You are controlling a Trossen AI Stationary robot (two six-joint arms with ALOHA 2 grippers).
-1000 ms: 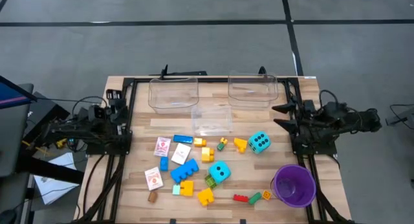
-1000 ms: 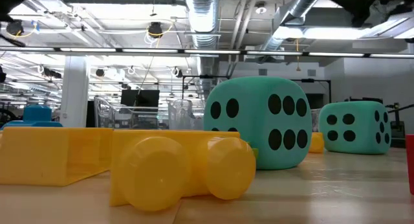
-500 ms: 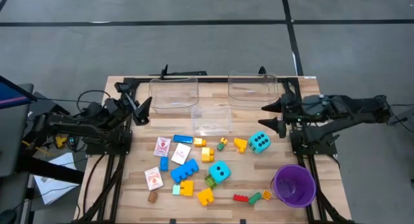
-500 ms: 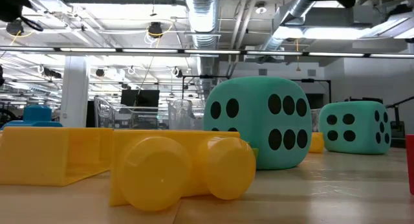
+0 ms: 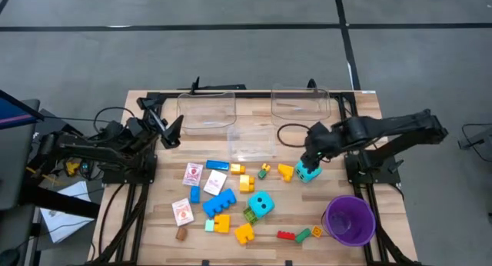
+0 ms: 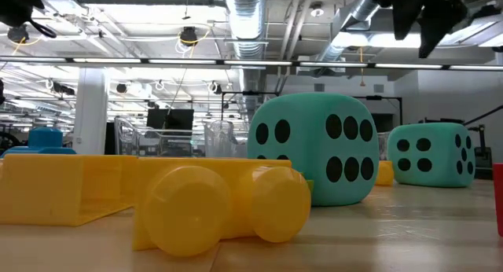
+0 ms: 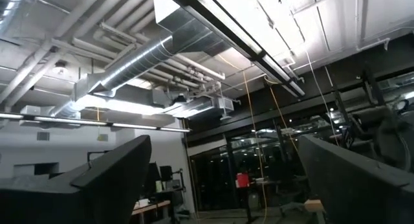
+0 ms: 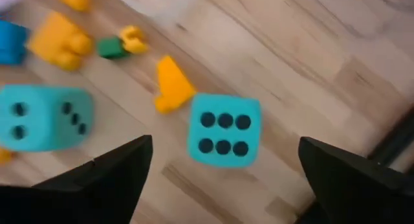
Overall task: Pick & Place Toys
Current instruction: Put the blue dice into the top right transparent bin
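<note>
Two turquoise dice lie on the wooden table. One die lies right of centre, its six-dot face up. My right gripper hangs open above it, pointing down, fingers apart and clear of it. The other die lies nearer the front among coloured bricks. Red-and-white card packs lie left of centre. My left gripper stands open at the table's left, raised and pointing upward, with nothing between its fingers.
Three clear bins stand at the far side and centre. A purple cup stands at the near right. A yellow brick lies beside the die under my right gripper. More bricks lie near the front edge.
My right gripper has come down and tipped from level to pointing down above the six-dot die. My left gripper rose, moved a little toward the middle and tipped upward, then kept still. No toy has moved.
</note>
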